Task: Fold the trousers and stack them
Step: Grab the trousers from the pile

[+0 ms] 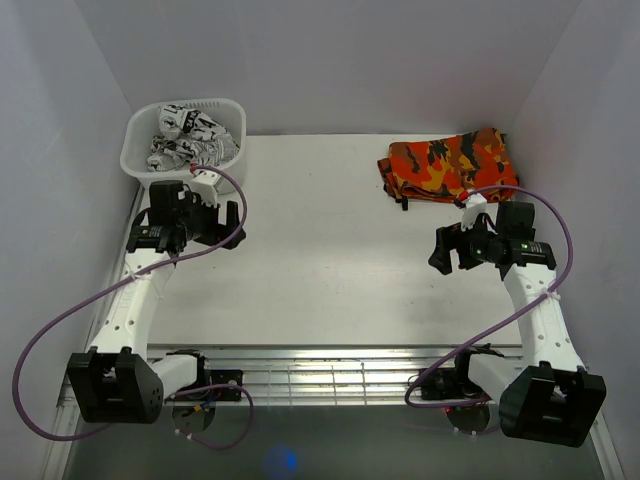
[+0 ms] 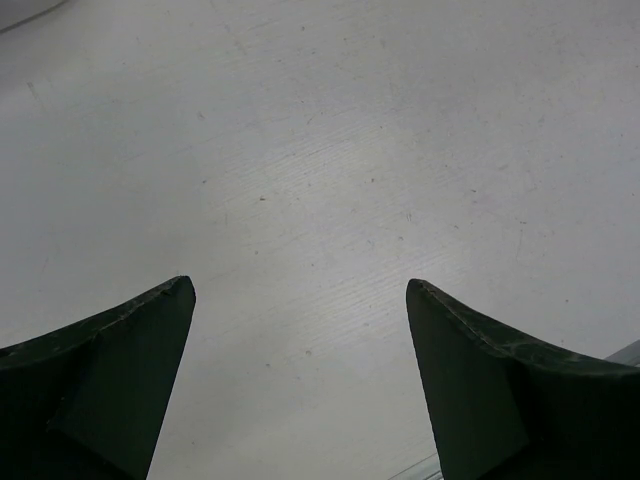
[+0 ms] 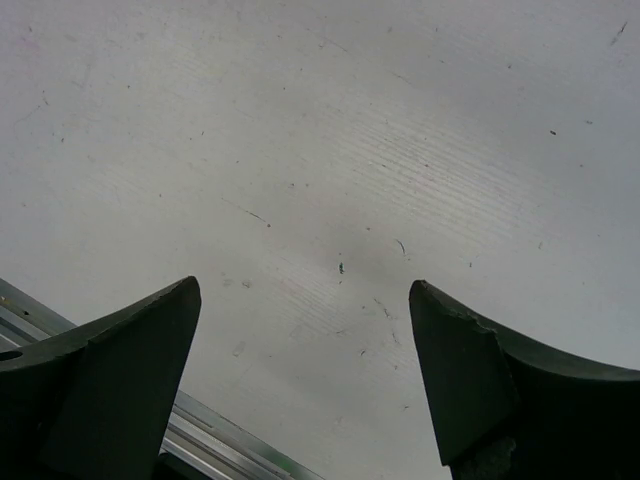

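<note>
Your left claw (image 2: 300, 300) and right claw (image 3: 305, 295) are wide open and empty; pulling the bunched trousers (image 1: 187, 140) could tip their basket (image 1: 133, 152).

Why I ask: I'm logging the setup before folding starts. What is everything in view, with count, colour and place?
trousers: one crumpled bundle, white with black newsprint, inside the basket
basket: one, white, far-left corner of the table
camouflage garment: one, orange, red and black, folded, far right of the table
table: one, pale grey, under everything
left hand: one, black fingers, open, over bare table near the basket
right hand: one, black fingers, open, over bare table near the camouflage garment
</note>
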### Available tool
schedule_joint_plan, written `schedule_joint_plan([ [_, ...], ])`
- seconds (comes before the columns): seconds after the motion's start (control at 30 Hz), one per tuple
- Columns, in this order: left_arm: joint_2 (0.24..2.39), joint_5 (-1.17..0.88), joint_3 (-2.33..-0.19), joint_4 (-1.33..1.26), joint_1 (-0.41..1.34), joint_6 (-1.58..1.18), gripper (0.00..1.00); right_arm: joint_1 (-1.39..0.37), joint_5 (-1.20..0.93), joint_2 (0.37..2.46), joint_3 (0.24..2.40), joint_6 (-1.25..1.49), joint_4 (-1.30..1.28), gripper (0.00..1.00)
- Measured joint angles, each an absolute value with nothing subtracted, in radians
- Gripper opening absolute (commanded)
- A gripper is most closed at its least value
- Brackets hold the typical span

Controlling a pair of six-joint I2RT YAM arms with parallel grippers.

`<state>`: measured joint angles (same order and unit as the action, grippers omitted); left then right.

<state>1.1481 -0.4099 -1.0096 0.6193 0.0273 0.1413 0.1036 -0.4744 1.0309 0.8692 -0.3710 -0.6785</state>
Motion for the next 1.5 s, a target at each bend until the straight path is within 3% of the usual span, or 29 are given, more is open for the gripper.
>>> schedule_joint_plan([
  [0.23, 1.183, -0.361, -1.151, 0.655, 0.028, 0.109, 0.98, 0.104, -0.475, 1.042, 0.869, -0.371, -0.678, 0.9],
  [0.43, 1.404, -0.217, -1.54, 0.596, 0.028, 0.055, 0.98, 0.104, -0.469, 1.083, 0.869, -0.37, -0.677, 0.9],
  [0.63, 1.607, -0.05, -1.726, 0.416, 0.028, 0.032, 0.98, 0.103, -0.455, 1.121, 0.87, -0.369, -0.674, 0.9],
  [0.83, 1.942, 0.067, -1.929, 0.305, 0.021, 0.023, 0.98, 0.103, -0.439, 1.199, 0.876, -0.359, -0.673, 0.9],
  [1.07, 2.344, 0.125, -2.229, 0.369, -0.01, -0.026, 0.98, 0.102, -0.413, 1.239, 0.882, -0.351, -0.671, 0.9],
  [1.43, 2.574, 0.168, -2.322, 0.394, -0.065, -0.031, 0.98, 0.102, -0.375, 1.241, 0.881, -0.351, -0.671, 0.9],
  [1.47, 2.577, 0.168, -2.325, 0.39, -0.065, -0.031, 0.97, 0.102, -0.372, 1.241, 0.881, -0.351, -0.671, 0.9],
  [1.5, 2.578, 0.167, -2.327, 0.389, -0.065, -0.031, 0.89, 0.102, -0.369, 1.241, 0.881, -0.351, -0.671, 0.9],
])
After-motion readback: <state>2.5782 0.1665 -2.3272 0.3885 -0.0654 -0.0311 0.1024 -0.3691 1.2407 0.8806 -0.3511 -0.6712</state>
